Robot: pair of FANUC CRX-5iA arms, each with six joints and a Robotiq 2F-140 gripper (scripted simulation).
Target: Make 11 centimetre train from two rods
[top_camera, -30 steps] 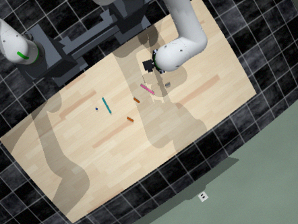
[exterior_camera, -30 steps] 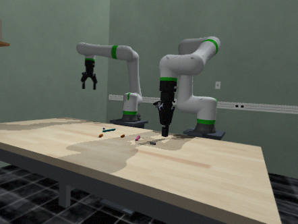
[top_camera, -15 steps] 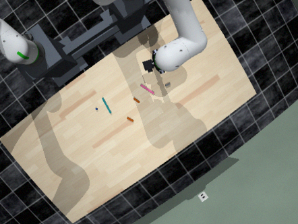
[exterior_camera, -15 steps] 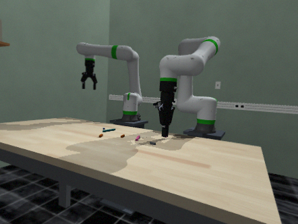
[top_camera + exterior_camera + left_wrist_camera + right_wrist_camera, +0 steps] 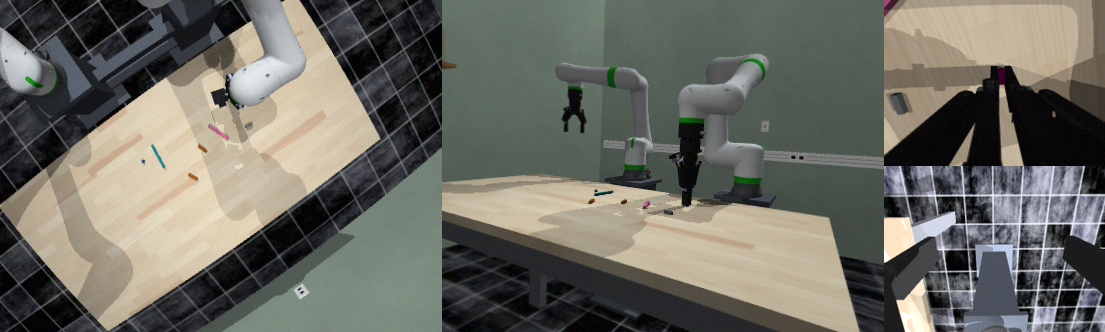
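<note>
My left gripper (image 5: 686, 203) (image 5: 1000, 75) is shut on a magenta rod (image 5: 1001, 76), low over the table; its exact height is hard to tell. The pink rod (image 5: 218, 132) (image 5: 646, 204) (image 5: 888, 5) lies flat on the table, apart from the left gripper. The turquoise rod (image 5: 158, 156) (image 5: 603, 193) lies flat, with the small blue rod (image 5: 143, 161) (image 5: 596, 190) near it, not touching. My right gripper (image 5: 574, 129) (image 5: 1000, 247) is open and empty, high up and away from the rods.
A grey rod (image 5: 249, 125) (image 5: 668, 212) (image 5: 899, 104) lies near the pink rod. One orange rod (image 5: 202, 148) (image 5: 624, 201) lies between the pink and turquoise rods; another orange rod (image 5: 193, 177) (image 5: 592, 201) lies farther from the arm bases. The right wrist view shows mostly floor.
</note>
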